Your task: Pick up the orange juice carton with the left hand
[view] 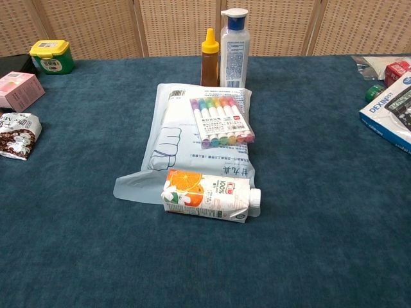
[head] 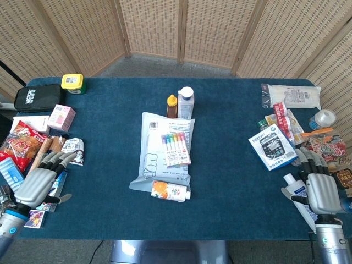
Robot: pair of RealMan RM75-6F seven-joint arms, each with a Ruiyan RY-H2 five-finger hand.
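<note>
While the carton [head: 171, 191] lies on its side at lower center of the head view, its white cap pointing right, my left hand [head: 39, 185] hovers at lower left, well apart from it, fingers [head: 58, 159] extended and slightly spread, holding nothing. In the chest view the same carton [view: 209, 195] sits just below center, its upper edge resting on the lower end of a pale mailer bag [view: 186, 141]; neither of my hands shows in that frame.

My right hand [head: 319, 190] is at lower right of the head view, fingers [head: 308, 159] straight and a little apart, empty, with a small white bottle [head: 294, 186] just beside it.

A pack of markers [head: 176, 147] lies on the bag's upper right part. Above the bag, at center, an amber squeeze bottle [head: 172, 105] and a clear bottle [head: 186, 102] stand upright side by side.

Along the left edge of the blue table [head: 231, 165] are a yellow-lidded tub [head: 72, 82], a black pouch [head: 37, 98], a pink box [head: 61, 117] and a snack packet [head: 72, 150] near my left fingertips. At right, a calculator box [head: 271, 146] lies above my right hand, with a white bag [head: 291, 95] at upper right.
</note>
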